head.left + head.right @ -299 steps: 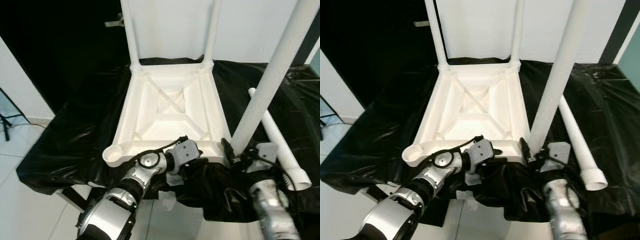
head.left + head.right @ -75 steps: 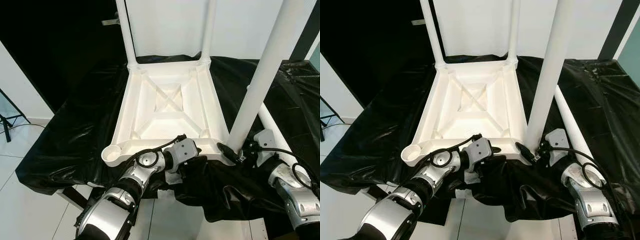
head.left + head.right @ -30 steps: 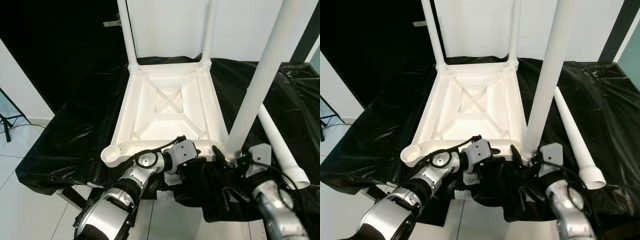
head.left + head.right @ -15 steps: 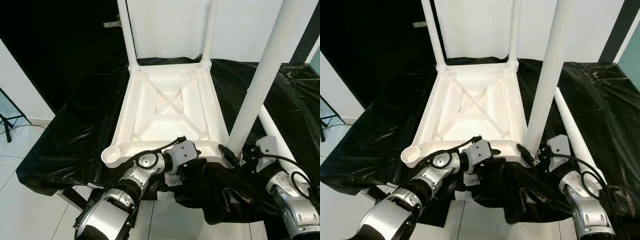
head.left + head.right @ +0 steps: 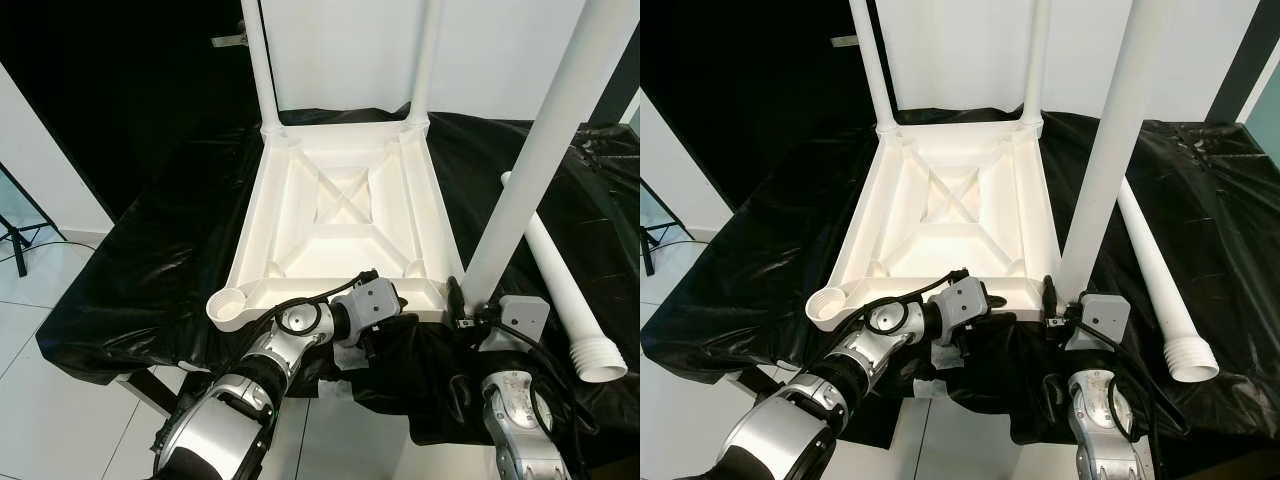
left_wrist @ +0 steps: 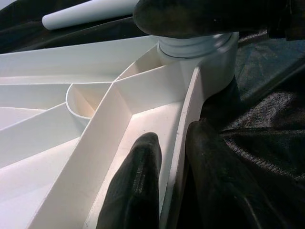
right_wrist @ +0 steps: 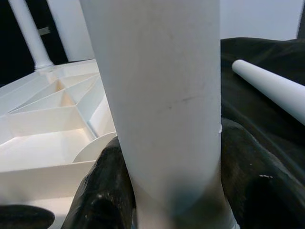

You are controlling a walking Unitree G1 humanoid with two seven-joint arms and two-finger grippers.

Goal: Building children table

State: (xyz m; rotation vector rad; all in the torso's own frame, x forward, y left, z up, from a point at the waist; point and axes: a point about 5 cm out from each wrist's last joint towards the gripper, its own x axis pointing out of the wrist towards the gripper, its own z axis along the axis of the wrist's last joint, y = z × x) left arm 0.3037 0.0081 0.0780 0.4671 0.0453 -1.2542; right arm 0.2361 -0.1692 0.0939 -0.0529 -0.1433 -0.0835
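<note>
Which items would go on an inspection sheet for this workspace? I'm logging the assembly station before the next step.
Surface: black sheet draped over the bench.
Job's things: upturned white tabletop, two far legs upright; near-right leg standing in its corner socket; spare leg lying on the sheet; near-left socket open.
Clutter: nothing seen.
Grippers: left gripper pinches the tabletop's near rim; right gripper clamps the near-right leg's base.
Cables: black cable looped over the left wrist.
Surroundings: white wall, tiled floor.
</note>
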